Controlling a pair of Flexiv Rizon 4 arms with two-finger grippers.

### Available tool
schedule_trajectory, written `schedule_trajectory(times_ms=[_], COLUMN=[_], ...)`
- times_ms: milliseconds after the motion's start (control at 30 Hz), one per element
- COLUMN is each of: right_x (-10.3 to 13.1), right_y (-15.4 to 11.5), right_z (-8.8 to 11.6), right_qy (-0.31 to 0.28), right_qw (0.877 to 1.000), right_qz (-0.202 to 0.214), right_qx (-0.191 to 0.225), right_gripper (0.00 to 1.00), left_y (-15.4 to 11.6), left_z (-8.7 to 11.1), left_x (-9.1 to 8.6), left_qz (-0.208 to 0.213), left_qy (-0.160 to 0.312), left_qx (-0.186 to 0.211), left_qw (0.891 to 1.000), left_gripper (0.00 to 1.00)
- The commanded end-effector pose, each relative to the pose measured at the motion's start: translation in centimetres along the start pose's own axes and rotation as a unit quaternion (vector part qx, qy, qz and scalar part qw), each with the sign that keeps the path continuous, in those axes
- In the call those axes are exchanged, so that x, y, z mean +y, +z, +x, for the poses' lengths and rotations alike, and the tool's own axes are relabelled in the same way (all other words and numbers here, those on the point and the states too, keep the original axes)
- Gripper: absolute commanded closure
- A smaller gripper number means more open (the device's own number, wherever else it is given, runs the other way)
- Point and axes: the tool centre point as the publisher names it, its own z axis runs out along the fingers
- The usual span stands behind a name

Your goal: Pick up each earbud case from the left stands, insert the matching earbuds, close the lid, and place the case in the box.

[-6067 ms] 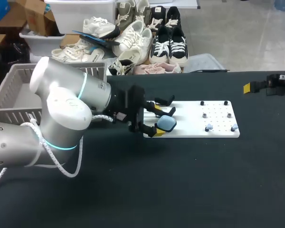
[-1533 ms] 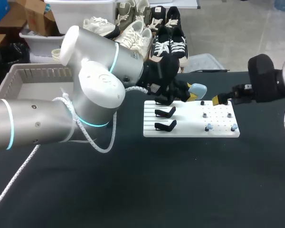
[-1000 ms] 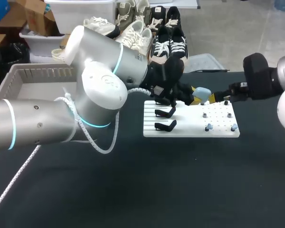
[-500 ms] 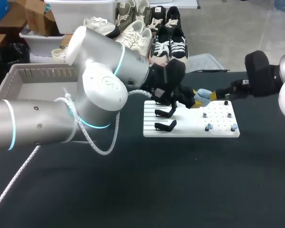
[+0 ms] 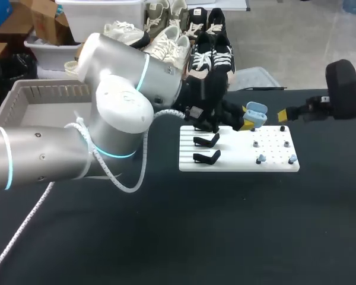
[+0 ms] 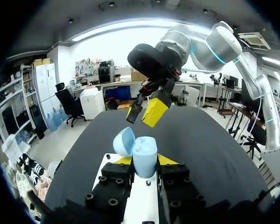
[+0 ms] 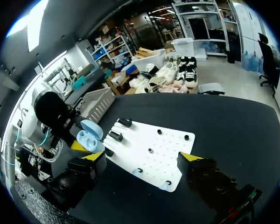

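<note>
Blue earbud case (image 5: 255,113), lid swung open, held aloft over the far edge of the white board (image 5: 237,163), between the black stands (image 5: 206,156) and the peg holes.

You may judge it a light, hard-shelled thing with a smooth, rounded and probably slippery skin. The open lid hangs on a small hinge, likely its weakest part, so take hold across the sides of the lower shell and never by the lid.

The left gripper (image 6: 144,161) does this: its yellow tips are clamped on the two sides of the case body, with the lid free above them.

The right gripper (image 7: 142,157) stands near the case without touching it, fingers spread wide and carrying nothing.

Two small blue earbuds (image 5: 260,160) sit on the board's near right part.
</note>
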Motion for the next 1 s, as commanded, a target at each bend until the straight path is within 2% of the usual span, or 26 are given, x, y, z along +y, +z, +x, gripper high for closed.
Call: schedule_trajectory(times_ms=[33, 333, 733, 1000], right_x=[0.6, -0.2, -0.9, -1.4], right_y=[-2.4, -2.5, -2.3, -1.7], right_z=[1.5, 3.5, 3.7, 3.8], right_qy=[0.006, 0.032, 0.03, 0.026], right_qw=[0.998, 0.994, 0.991, 0.991], right_qz=[0.068, 0.101, 0.119, 0.119], right_qx=[0.003, 0.029, 0.057, 0.063], right_gripper=[0.0, 0.0, 0.0, 0.0], left_y=[-1.5, -2.8, -1.8, -1.7], left_z=[-0.1, -1.4, 0.0, 1.1], left_x=[-0.6, -0.8, -1.1, -0.8], left_qz=[-0.011, -0.015, -0.021, -0.035], left_qy=[0.006, 0.015, 0.009, 0.017], left_qx=[-0.048, -0.122, -0.135, -0.125], left_qw=[0.999, 0.992, 0.991, 0.991], left_gripper=[1.0, 1.0, 1.0, 1.0])
